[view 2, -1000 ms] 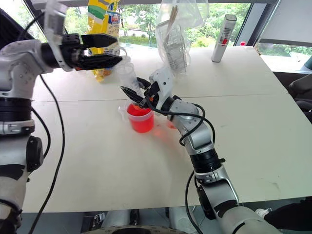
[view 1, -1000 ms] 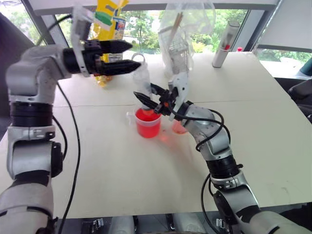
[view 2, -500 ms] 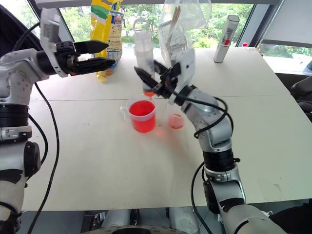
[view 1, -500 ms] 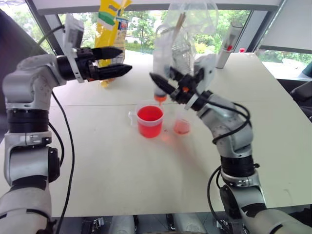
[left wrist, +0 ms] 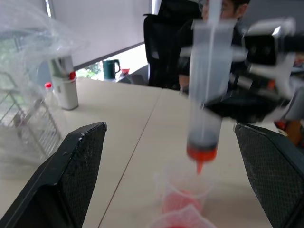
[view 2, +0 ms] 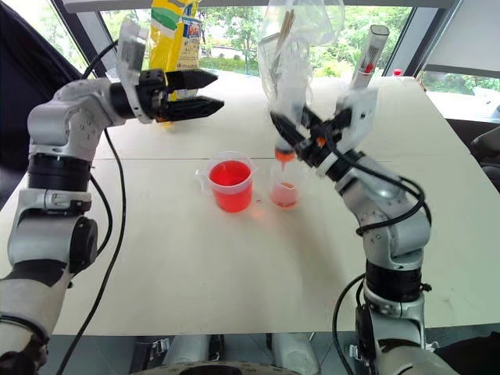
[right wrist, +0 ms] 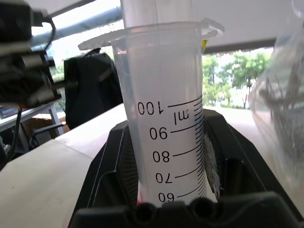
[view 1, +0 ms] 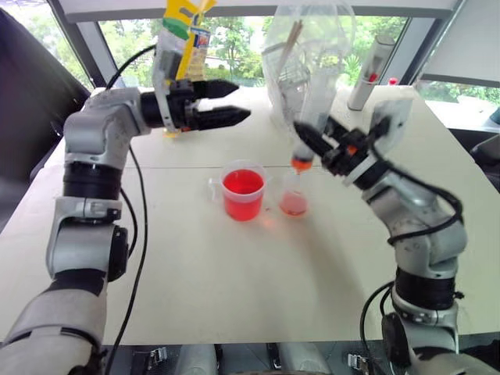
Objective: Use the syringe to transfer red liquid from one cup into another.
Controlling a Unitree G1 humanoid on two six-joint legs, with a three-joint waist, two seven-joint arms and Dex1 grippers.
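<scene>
While right pincer [view 2: 301, 134] grips syringe [view 1: 311, 125] upright, nozzle sits directly above small cup [view 1: 293, 195]; left pincer [view 1: 226, 101] open, farther off, above worktop [view 1: 234, 273].

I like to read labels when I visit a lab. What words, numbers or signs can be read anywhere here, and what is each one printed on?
"100", "90", "80", "70", "60": scale numbers on the barrel of the syringe, held upright in the right gripper.
"ml": beside the "100" mark on that barrel.
Yellow bag: print too small to read.
Grey-white cylinder: a red mark, no text readable.
</scene>
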